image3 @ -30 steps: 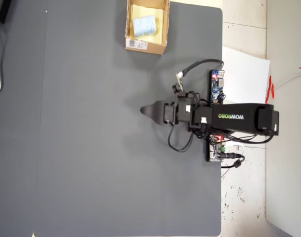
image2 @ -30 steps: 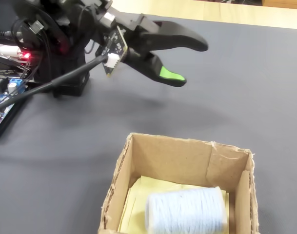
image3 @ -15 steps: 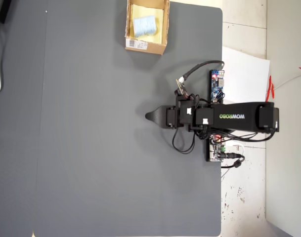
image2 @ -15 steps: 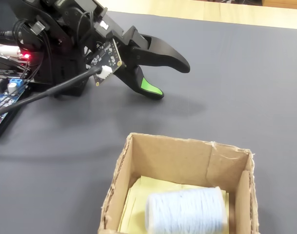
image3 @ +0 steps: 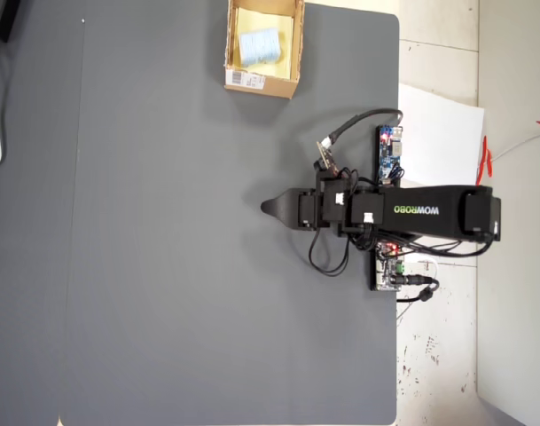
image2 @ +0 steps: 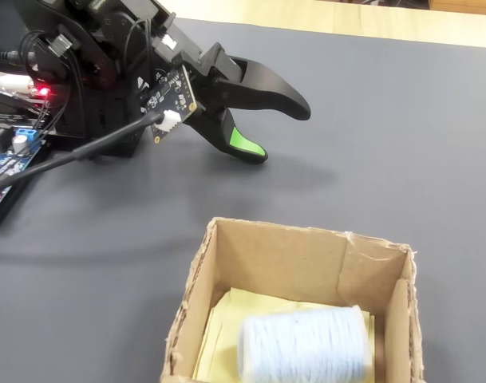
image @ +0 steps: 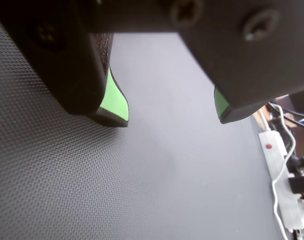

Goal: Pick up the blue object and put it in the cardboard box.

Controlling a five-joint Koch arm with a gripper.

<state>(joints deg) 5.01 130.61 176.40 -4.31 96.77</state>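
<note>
Overhead view: blue object already lying inside cardboard box, top centre of frame, well apart from gripper mid-frame. Wrist view shows jaws parted, nothing between green pads, only dark mat. Block looks soft, light, ridged, so grippy; I'd guess pinch across narrow middle if regrab needed. Task looks done tbh.

Block in the box, arm well away from it.
The blue object lies inside the cardboard box at the table's top edge in the overhead view; the gripper, nothing between its parted jaws, sits mid-table.
</note>
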